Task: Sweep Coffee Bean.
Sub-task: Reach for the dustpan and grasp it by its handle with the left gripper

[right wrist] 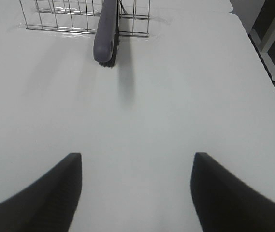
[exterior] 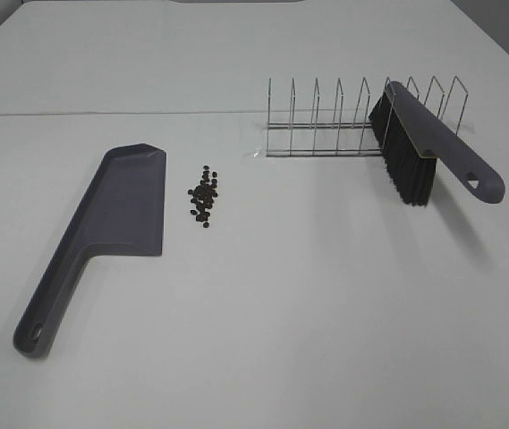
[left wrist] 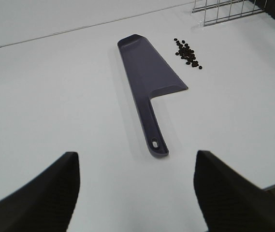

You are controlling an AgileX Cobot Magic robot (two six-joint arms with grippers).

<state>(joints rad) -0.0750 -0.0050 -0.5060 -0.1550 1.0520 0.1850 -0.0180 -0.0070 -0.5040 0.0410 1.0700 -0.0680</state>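
From above we see the coffee bean [exterior: 205, 195] heap at three o'clock of the dustpan [exterior: 120, 210], and the brush [exterior: 424, 134] propped in the wire rack [exterior: 326, 152] at two o'clock of the heap; no arm shows here. Our left gripper [left wrist: 137, 188] gapes empty, facing the dustpan's handle. Our right gripper [right wrist: 137, 188] gapes empty before the brush's handle, with the heap barely in sight. We judge nothing begun: each arm must grasp its tool next.
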